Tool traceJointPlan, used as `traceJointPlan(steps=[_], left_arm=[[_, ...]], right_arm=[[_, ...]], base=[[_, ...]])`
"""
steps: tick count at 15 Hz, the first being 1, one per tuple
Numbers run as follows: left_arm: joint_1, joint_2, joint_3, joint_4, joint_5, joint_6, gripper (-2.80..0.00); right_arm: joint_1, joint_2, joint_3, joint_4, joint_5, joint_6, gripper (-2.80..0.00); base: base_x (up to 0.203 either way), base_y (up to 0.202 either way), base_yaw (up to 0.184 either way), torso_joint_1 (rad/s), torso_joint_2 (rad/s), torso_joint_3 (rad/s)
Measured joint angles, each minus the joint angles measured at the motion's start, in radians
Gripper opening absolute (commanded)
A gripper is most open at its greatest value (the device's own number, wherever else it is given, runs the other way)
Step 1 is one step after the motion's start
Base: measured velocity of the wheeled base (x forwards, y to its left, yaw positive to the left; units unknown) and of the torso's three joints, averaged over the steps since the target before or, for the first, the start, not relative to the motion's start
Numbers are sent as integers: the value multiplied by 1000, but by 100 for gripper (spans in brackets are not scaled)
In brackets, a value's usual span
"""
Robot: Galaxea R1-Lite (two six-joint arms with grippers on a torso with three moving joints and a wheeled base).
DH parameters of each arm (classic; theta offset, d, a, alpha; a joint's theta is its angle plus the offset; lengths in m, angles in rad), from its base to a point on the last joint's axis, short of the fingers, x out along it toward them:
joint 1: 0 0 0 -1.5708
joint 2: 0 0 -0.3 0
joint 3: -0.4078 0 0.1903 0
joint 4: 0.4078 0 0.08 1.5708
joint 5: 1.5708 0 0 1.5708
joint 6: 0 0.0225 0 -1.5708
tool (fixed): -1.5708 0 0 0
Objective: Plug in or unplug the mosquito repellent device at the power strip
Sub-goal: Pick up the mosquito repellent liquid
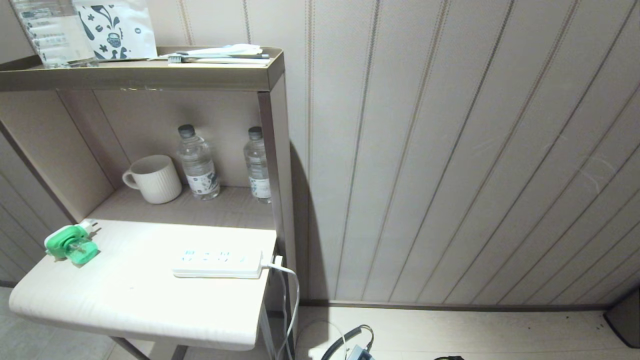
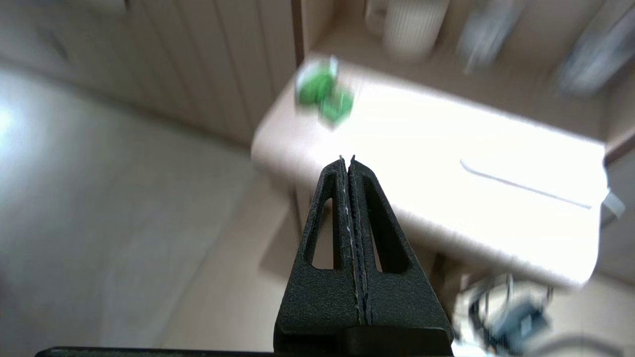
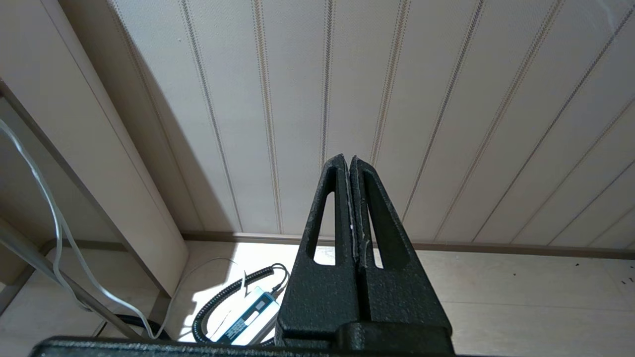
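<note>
Left gripper (image 2: 347,157), fingers pressed together, points toward the table (image 1: 135,295); spread them before closing in. On that table the power strip (image 1: 217,262) lies flat, the mosquito repellent device (image 1: 70,244) well apart, apparently on its side. Grasp its green head, prongs clear. Right gripper (image 3: 347,157), pressed together too, hangs idle facing the wall.

Glossy green-and-white plastic repellent device (image 1: 71,244) at the frame's left; smooth white plastic power strip (image 1: 217,263); matt pale tabletop (image 1: 125,300); ribbed matt mug (image 1: 155,178); clear plastic bottles (image 1: 198,162); rough black left gripper (image 2: 347,159).
</note>
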Motion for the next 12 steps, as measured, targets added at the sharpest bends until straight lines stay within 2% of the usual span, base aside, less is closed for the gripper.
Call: traceJointPlan(steps=[2,4,6,9,12], left_arm=[[1,118,-21,98,11,-69,-280],[9,235,-26,138,18,-138,-280],[56,349,-18,140,9,-166,-280],[228,489,30,77,-80,-145,-280],[399,556,85,38,-240,-44,-280]], right_arm=[[0,0,0,0,0,0,-280],[0,0,0,0,0,0,-280],[0,0,0,0,0,0,-280],[1,0,0,0,0,0,-280],[2,0,0,0,0,-1,-280]], base=[[0,0,0,0,0,0],[0,0,0,0,0,0],[0,0,0,0,0,0],[0,0,0,0,0,0],[0,0,0,0,0,0]])
